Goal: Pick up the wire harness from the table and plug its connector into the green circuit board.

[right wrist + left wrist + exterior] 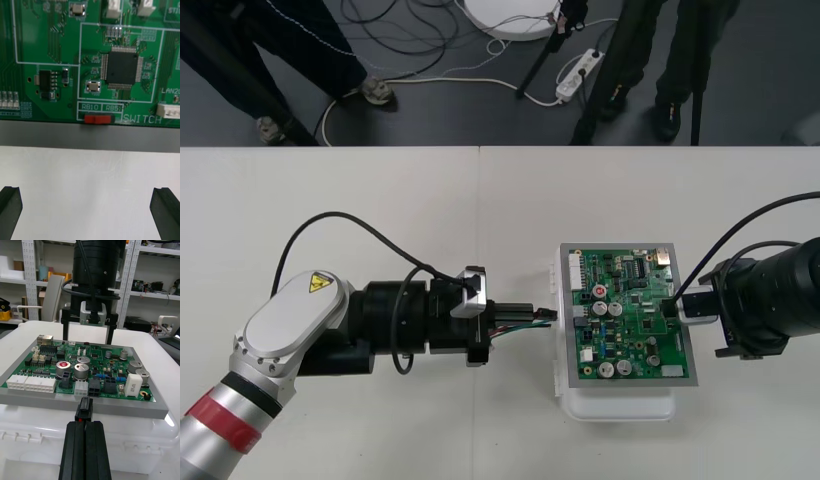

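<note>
left gripper [85, 424] clamped on plug [84, 409], just off the 9 o'clock edge of board [630, 320], not yet seated | right gripper [677, 305] spread wide at the 3 o'clock edge | harness [518, 324]: likely light, limp along its length, plug rigid; best held by the plug body

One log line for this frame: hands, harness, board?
left hand: shut on small black plug of thin-wire harness | plug: at green circuit board, left edge, not inserted | right hand: open, at board's right edge
</note>
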Controlling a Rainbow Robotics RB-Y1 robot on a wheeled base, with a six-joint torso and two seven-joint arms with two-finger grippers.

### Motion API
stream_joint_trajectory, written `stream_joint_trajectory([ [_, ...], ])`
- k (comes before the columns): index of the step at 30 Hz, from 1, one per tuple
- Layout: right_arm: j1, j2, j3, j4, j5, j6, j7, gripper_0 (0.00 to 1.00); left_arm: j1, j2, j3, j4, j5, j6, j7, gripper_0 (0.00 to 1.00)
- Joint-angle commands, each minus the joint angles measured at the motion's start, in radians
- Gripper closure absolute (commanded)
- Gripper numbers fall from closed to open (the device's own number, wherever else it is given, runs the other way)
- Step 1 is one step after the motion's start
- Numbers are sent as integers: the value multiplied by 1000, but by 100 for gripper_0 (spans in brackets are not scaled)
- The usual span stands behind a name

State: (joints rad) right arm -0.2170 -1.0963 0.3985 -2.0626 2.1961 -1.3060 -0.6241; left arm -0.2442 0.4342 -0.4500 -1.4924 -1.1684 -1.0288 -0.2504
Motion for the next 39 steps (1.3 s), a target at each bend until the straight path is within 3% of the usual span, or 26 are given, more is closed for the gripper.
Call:
stream_joint_trajectory([
  [1,-51,15,36,-16,17,-6,-65,0,-44,-28,-36,-9,3,69,-59,100],
  [14,-96,53,68,-17,33,-45,-91,0,-47,-28,-73,-9,4,108,-49,100],
  [39,-101,79,68,-68,63,-67,-114,0,-40,-32,-101,-9,27,111,-44,100],
])
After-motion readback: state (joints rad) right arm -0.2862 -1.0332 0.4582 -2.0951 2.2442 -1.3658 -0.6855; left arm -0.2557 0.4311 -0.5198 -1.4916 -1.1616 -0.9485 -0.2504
